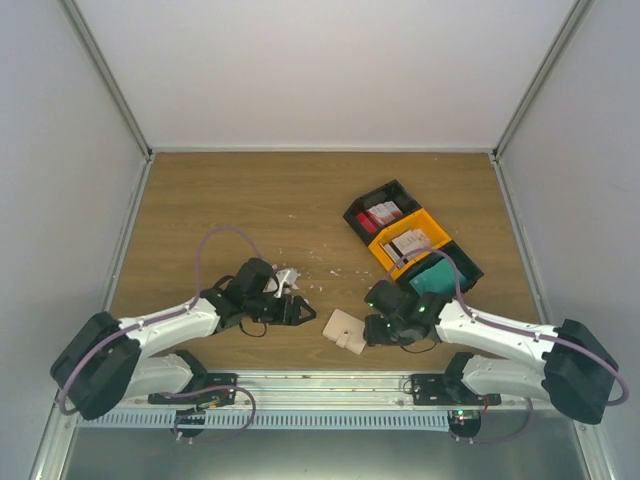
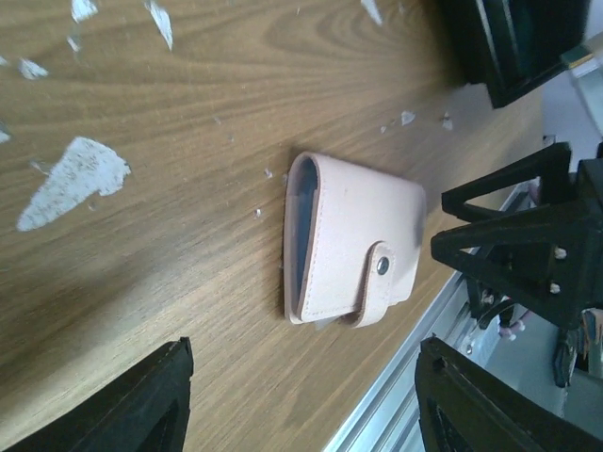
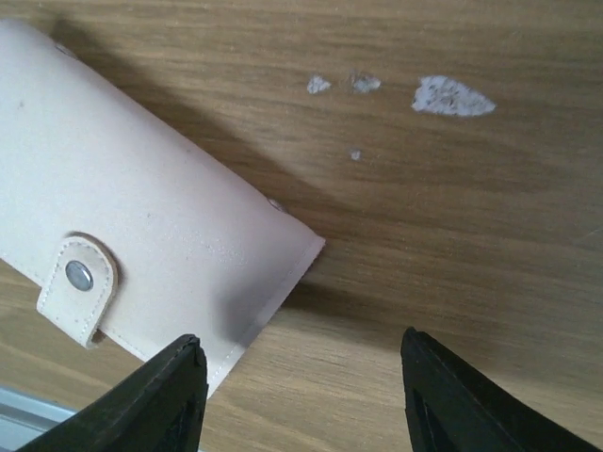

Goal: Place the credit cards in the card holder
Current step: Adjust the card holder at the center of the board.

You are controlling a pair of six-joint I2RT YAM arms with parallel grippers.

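The card holder [image 1: 344, 331] is a beige wallet lying flat and snapped closed near the table's front edge, between my two grippers. The left wrist view shows it [image 2: 353, 240] ahead of my left gripper [image 2: 306, 414], which is open and empty. My left gripper [image 1: 300, 312] sits just left of the wallet. My right gripper [image 1: 372, 326] stands open at the wallet's right end [image 3: 141, 217], its left finger [image 3: 170, 395] over the wallet's near corner; nothing is between the fingers of the right gripper [image 3: 301, 400]. The credit cards lie in the bins: red [image 1: 383, 214], white/grey [image 1: 408, 243], teal [image 1: 435, 280].
Black [image 1: 362, 208] and yellow [image 1: 383, 254] bins stand in a diagonal row at the right. White scraps [image 1: 287, 275] are scattered on the wood behind the left gripper, and appear as flecks [image 2: 71, 179] [image 3: 452, 96] in the wrist views. A metal rail [image 1: 330, 385] borders the front edge.
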